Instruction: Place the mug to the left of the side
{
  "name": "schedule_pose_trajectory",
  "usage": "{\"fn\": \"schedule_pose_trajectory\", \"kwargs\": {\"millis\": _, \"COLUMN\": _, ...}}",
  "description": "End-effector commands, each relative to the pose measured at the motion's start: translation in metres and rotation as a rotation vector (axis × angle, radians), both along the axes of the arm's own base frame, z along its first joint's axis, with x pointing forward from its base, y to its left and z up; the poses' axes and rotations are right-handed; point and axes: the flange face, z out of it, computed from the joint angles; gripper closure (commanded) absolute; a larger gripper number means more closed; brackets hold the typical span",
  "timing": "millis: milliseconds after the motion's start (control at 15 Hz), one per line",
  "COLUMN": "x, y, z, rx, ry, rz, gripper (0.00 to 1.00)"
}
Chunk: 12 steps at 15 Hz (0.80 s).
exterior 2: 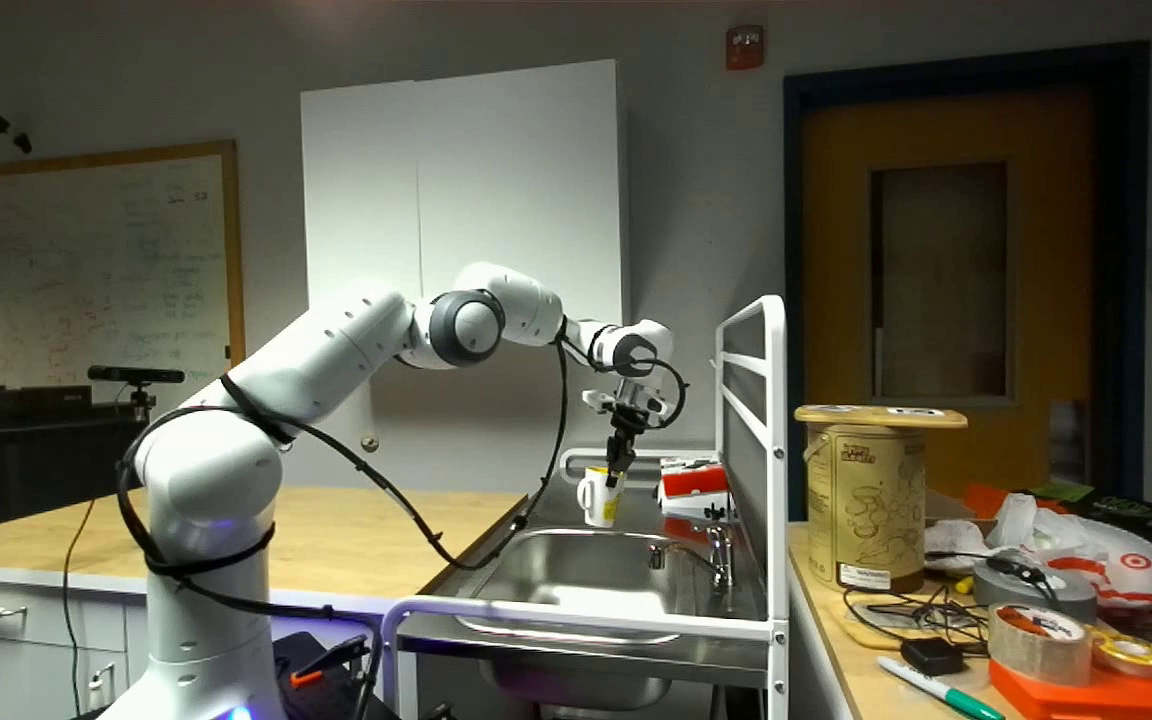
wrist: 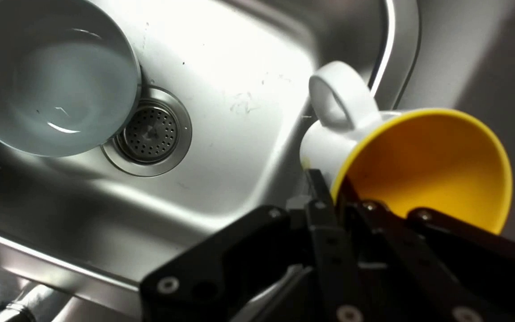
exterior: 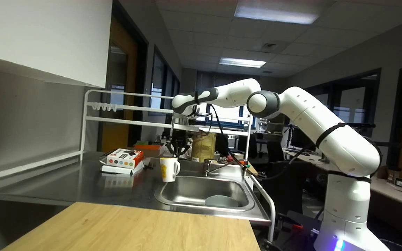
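Observation:
The mug [exterior: 168, 170] is white outside with a yellow inside and a handle. It also shows in an exterior view [exterior 2: 597, 502] and in the wrist view [wrist: 445, 156]. It looks nearly upright, by the end rim of the steel sink [exterior: 187, 193]. I cannot tell whether its base touches anything. My gripper [exterior: 177, 154] is above the mug, pointing down, and it shows in the wrist view too [wrist: 332, 188]. Its fingers are shut on the mug's wall at the yellow rim, one inside and one outside. The inner fingertip is partly hidden in shadow.
A pale bowl [wrist: 52, 89] sits in the sink near the drain [wrist: 150, 132]. A faucet [exterior: 207, 167] stands behind the sink. A red-and-white box [exterior: 124, 158] lies on the dark counter [exterior: 92, 181]. A white rail rack [exterior 2: 774, 400] borders the counter. A wooden table [exterior: 134, 226] adjoins it.

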Motion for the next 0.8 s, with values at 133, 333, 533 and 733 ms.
{"fn": "schedule_pose_trajectory", "kwargs": {"millis": 133, "x": -0.005, "y": 0.056, "z": 0.046, "rx": -0.092, "ry": -0.038, "rz": 0.082, "gripper": 0.94}}
{"fn": "schedule_pose_trajectory", "kwargs": {"millis": 333, "x": 0.001, "y": 0.078, "z": 0.043, "rx": -0.134, "ry": -0.024, "rz": 0.107, "gripper": 0.94}}
{"fn": "schedule_pose_trajectory", "kwargs": {"millis": 533, "x": 0.003, "y": 0.088, "z": 0.031, "rx": -0.14, "ry": 0.01, "rz": 0.14, "gripper": 0.94}}
{"fn": "schedule_pose_trajectory", "kwargs": {"millis": 733, "x": 0.007, "y": 0.091, "z": 0.015, "rx": -0.131, "ry": 0.034, "rz": 0.157, "gripper": 0.94}}
